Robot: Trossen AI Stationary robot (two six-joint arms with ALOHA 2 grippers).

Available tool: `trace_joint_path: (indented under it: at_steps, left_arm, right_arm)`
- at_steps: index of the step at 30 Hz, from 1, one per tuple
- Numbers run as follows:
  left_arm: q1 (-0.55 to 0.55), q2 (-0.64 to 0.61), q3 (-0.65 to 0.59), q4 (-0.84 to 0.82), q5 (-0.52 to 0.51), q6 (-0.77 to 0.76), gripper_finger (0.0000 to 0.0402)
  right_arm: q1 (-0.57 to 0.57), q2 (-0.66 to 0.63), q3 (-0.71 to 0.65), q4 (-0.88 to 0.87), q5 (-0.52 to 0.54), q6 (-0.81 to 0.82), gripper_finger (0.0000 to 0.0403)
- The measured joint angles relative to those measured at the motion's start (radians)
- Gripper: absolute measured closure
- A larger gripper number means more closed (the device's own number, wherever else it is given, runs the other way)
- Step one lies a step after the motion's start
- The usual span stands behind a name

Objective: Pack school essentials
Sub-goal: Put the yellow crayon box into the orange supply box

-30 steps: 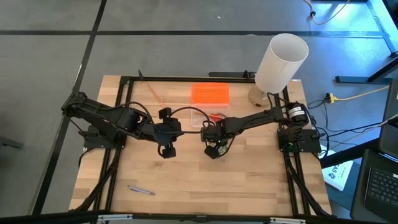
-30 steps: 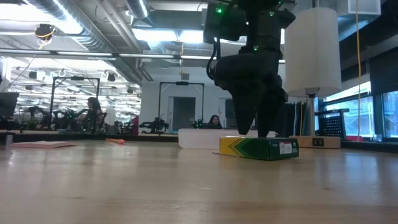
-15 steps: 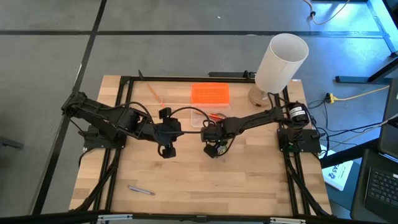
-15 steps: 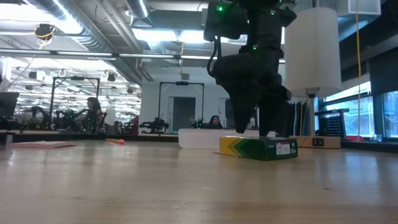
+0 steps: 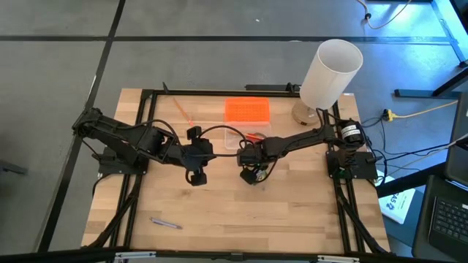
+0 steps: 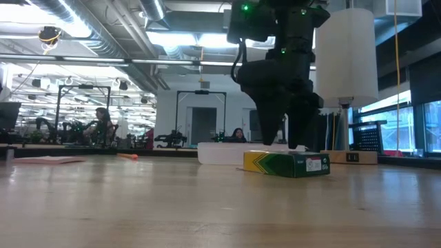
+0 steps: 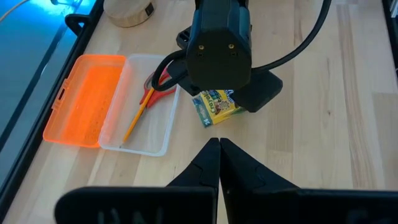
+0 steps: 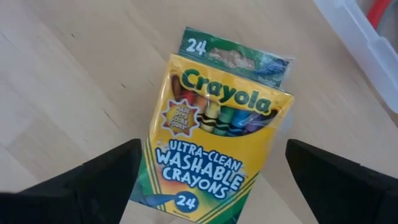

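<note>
The yellow-green crayon box (image 8: 217,118) lies flat on the table, also seen in the low view (image 6: 286,164) and the left wrist view (image 7: 217,107). My right gripper (image 8: 214,152) hangs over it pointing down, open, one finger on either side of the box and touching nothing that I can see. My left gripper (image 7: 219,142) is shut and holds nothing. It hovers to the left of the box (image 5: 196,175). Red-handled scissors (image 7: 158,87) and an orange pencil (image 7: 137,118) lie in the clear tray (image 7: 158,140). A purple pen (image 5: 167,223) lies near the table's near-left corner.
The tray's orange lid (image 5: 246,110) lies open toward the far edge. A tall white cylinder (image 5: 330,73) stands at the far right corner. Another orange pencil (image 5: 179,109) lies far left. Bare wood stretches across the near half of the table.
My right gripper has shifted slightly above the crayon box; the box has stayed where it was.
</note>
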Motion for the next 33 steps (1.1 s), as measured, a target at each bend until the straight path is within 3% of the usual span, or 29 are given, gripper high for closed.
trace_joint_path:
  at_steps: [23,33]
  left_arm:
    - [0.000,0.000,0.000,0.000,0.000,0.000,0.0401]
    - [0.000,0.000,0.000,0.000,0.000,0.000,0.0401]
  right_arm:
    - [0.001,0.011,-0.019,0.021,0.010,0.024,0.0004]
    - [0.010,0.010,-0.076,0.139,-0.002,0.048,0.0004]
